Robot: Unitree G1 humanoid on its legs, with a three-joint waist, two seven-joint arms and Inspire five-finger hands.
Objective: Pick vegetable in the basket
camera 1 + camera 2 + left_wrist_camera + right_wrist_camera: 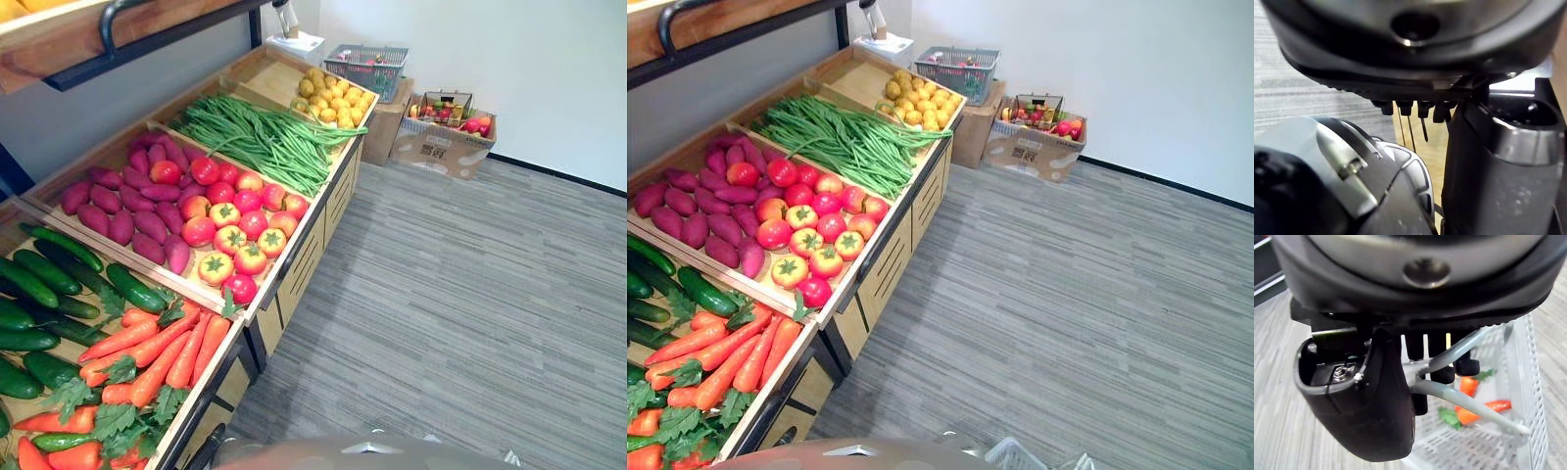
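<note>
My right hand (1369,416) is shut on the grey handle (1462,401) of a white mesh basket (1530,382). Two orange carrots (1469,387) with green tops lie in the basket. A corner of the basket (1014,453) peeks in low in the right eye view. My left hand (1498,171) hangs beside the wooden stand, its fingers (1400,106) straight and holding nothing. On the stand lie carrots (157,352), cucumbers (49,284), tomatoes (235,230), purple sweet potatoes (127,211) and green beans (260,137).
Yellow fruit (333,98) fills the stand's far bin. A grey basket (367,67) sits on a box behind it, and a cardboard box (441,147) holds a wire basket of produce. Grey striped floor (460,313) spreads to the right of the stand.
</note>
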